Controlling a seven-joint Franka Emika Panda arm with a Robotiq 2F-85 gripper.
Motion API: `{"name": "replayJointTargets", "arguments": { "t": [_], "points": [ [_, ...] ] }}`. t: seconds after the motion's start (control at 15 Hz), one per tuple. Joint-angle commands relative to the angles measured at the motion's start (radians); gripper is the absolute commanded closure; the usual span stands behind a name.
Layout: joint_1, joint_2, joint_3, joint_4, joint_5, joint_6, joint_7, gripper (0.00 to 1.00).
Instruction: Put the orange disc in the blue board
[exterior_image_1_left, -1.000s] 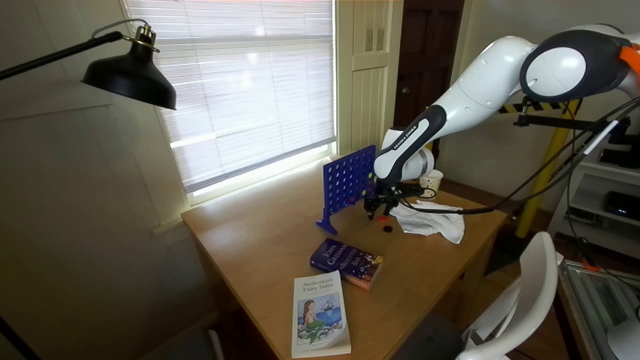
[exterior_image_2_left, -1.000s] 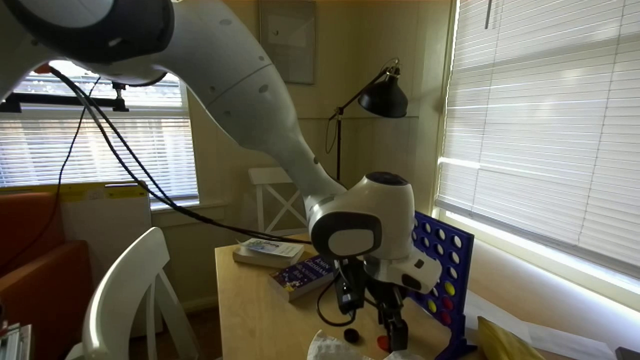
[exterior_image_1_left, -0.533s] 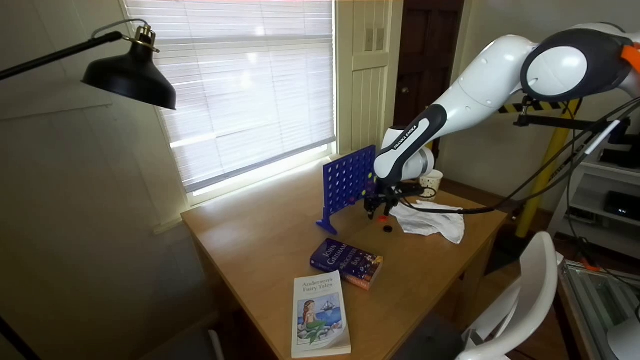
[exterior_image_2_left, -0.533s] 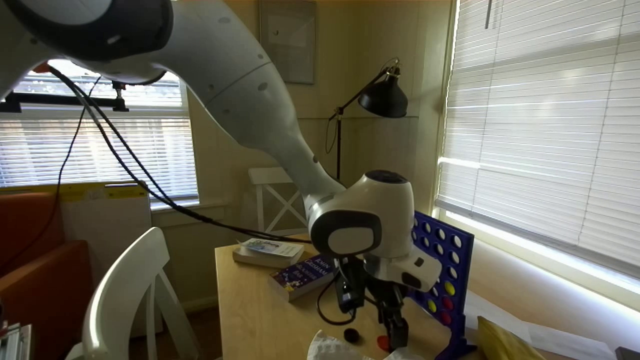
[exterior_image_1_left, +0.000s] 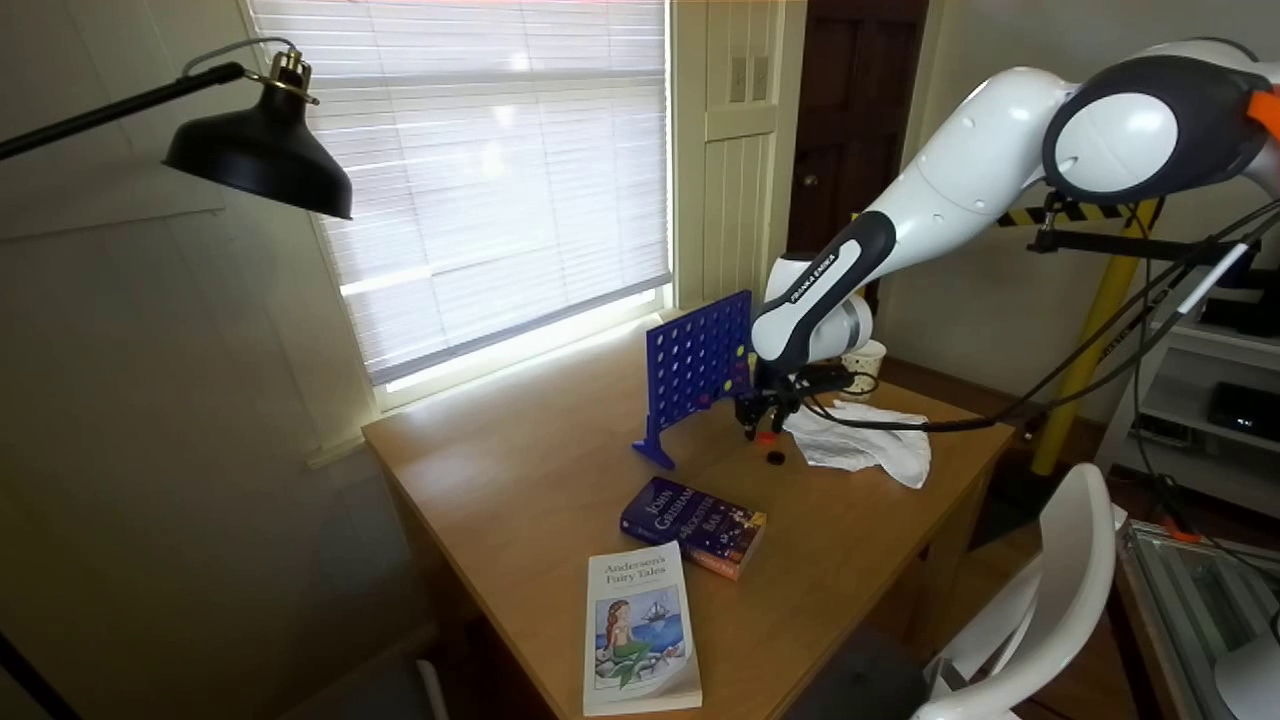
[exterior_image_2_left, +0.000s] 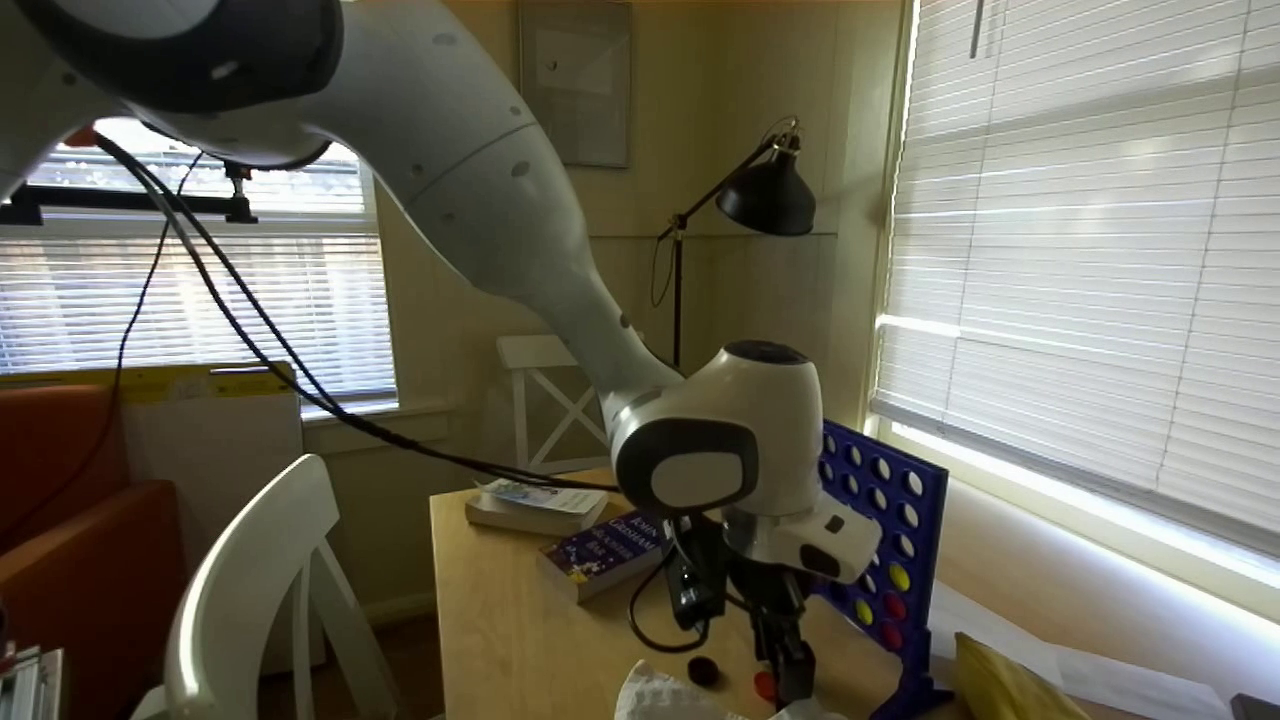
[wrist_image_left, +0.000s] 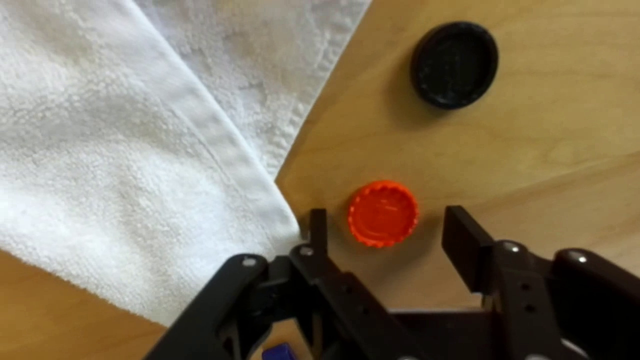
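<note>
The orange disc (wrist_image_left: 383, 214) lies flat on the wooden table. It also shows in both exterior views (exterior_image_1_left: 766, 438) (exterior_image_2_left: 765, 685). My gripper (wrist_image_left: 385, 220) is open and points down, with one fingertip on each side of the disc and a gap to both. Nothing is held. In an exterior view the gripper (exterior_image_1_left: 764, 426) is low over the table beside the blue board (exterior_image_1_left: 690, 365). The board stands upright on its feet, with yellow and red discs in some lower holes; the arm hides part of it in an exterior view (exterior_image_2_left: 938, 520). A blue bit shows at the wrist view's bottom edge.
A black disc (wrist_image_left: 455, 65) lies close to the orange disc. A white cloth (wrist_image_left: 150, 125) reaches up to one finger. A paper cup (exterior_image_1_left: 863, 362) stands behind the cloth. Two books (exterior_image_1_left: 695, 525) (exterior_image_1_left: 640, 630) lie nearer the table's front. A yellow bag (exterior_image_2_left: 1010, 680) lies beside the board.
My gripper has shifted slightly, to the right in one exterior view and slightly left in another. The discs and board have not moved.
</note>
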Motion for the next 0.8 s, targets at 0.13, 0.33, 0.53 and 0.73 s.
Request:
{"name": "replayJointTargets", "arguments": {
  "t": [0.13, 0.33, 0.53, 0.73],
  "points": [
    [0.026, -0.031, -0.026, -0.051, -0.037, 0.010, 0.007, 0.57],
    [0.025, -0.031, -0.026, -0.053, -0.042, 0.015, 0.000, 0.66],
    [0.023, -0.031, -0.024, -0.053, -0.043, 0.019, -0.005, 0.63],
    [-0.019, -0.112, 0.029, -0.135, -0.009, 0.084, -0.083, 0.89]
  ]
}}
